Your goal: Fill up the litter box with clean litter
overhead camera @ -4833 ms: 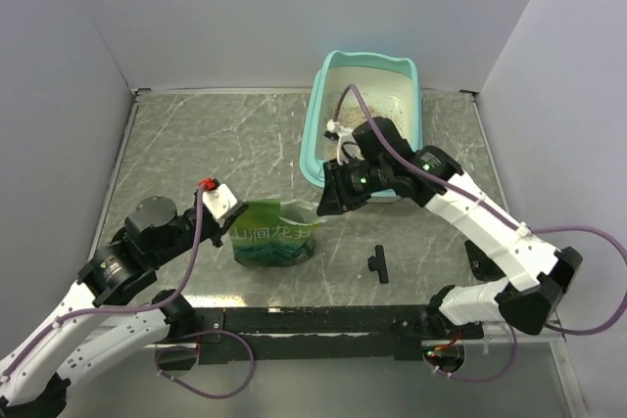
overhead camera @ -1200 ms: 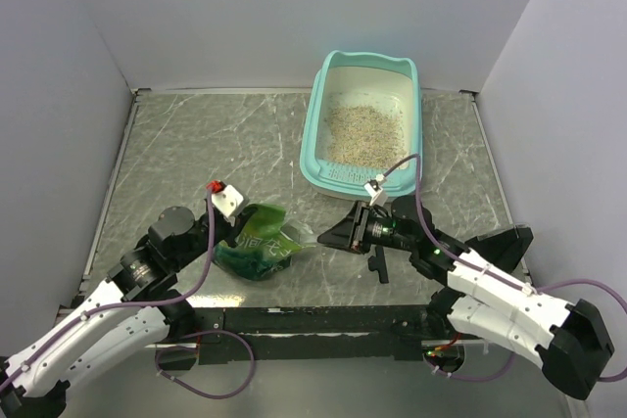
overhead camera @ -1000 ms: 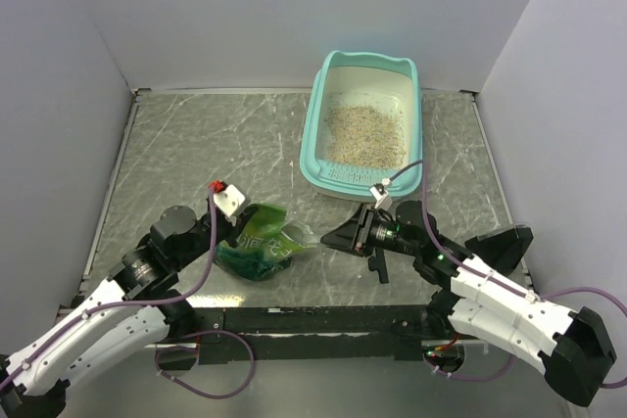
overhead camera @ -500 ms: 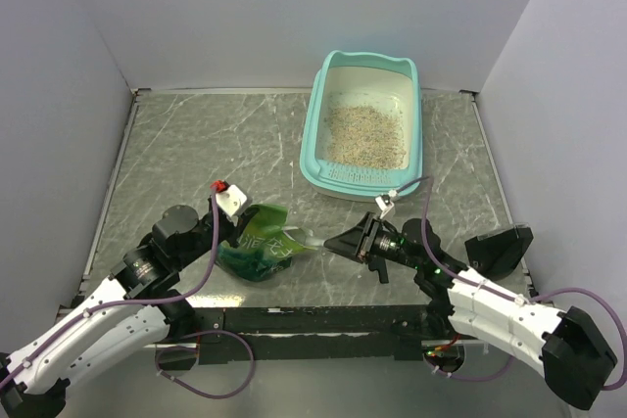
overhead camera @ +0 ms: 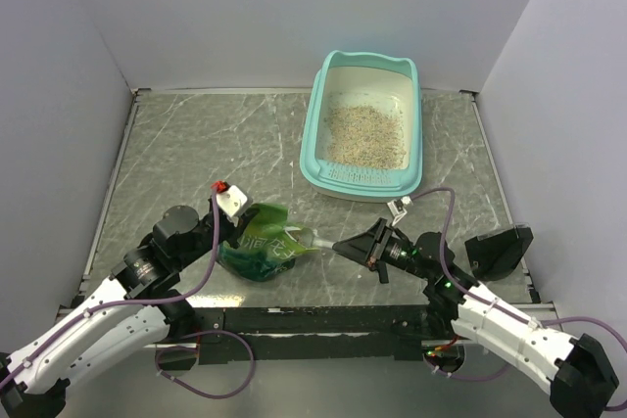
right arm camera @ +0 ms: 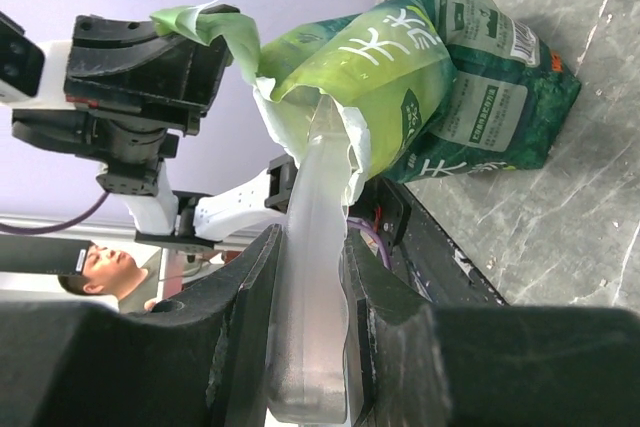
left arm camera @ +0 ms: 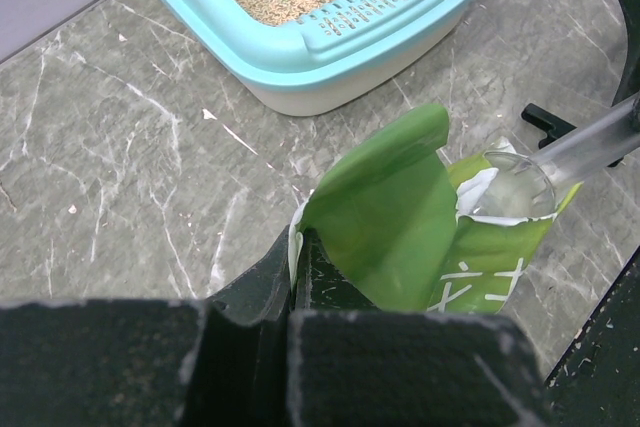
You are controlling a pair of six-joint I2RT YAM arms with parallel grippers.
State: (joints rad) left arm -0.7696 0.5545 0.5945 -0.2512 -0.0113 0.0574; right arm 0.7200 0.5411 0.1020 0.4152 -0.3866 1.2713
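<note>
Your left end effector [left arm camera: 298,252] is pressed together on the pouch [left arm camera: 390,217], pinching its green flap; the flap hides the fingertips, so you can't see how deep the bite is. Your right end effector [right arm camera: 312,277] is pinching the clear scoop [right arm camera: 315,197] by its handle, with the bowl just ahead of it at the pouch mouth. From the left wrist the bowl looks pale and see-through, and I can't tell whether it carries any grains. The pouch's inside is hidden too.

The litter box [overhead camera: 310,134] sits well beyond both end effectors, against the far wall, and the litter [overhead camera: 364,134] lies in a patch on its floor. Bare surface [overhead camera: 196,144] lies open between pouch and box.

A small black piece [overhead camera: 381,273] lies just under your right arm, partly covered. The near edge rail runs close in front of the pouch.
</note>
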